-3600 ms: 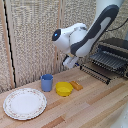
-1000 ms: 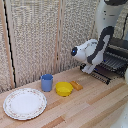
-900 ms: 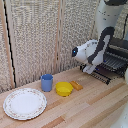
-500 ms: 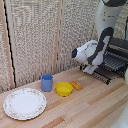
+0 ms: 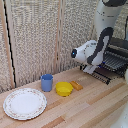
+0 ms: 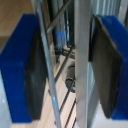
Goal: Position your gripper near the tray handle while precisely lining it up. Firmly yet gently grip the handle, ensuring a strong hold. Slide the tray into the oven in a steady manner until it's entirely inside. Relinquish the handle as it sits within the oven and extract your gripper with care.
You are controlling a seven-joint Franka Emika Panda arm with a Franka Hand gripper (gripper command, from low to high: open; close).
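In the exterior view my gripper [image 5: 93, 69] is at the front edge of the wire rack tray [image 5: 114, 61], which sticks out of the dark oven [image 5: 120, 44] at the exterior view's right. The tray handle [image 5: 102, 75] runs along that front edge. In the wrist view my gripper [image 6: 65, 65] has closed, with its blue-tipped fingers [image 6: 22, 65] on either side of the tray handle [image 6: 82, 60]. The bar is held between the pads. A thinner rack wire [image 6: 47, 75] also passes between the jaws.
On the wooden table [image 5: 95, 107] are a round patterned plate [image 5: 25, 103], a blue cup [image 5: 47, 82], a yellow bowl [image 5: 64, 89] and a small orange block [image 5: 76, 85]. A slatted screen [image 5: 40, 35] stands behind.
Since 3.6 s ago the arm has come down and across to the tray's front edge. Over the last second it has hardly moved.
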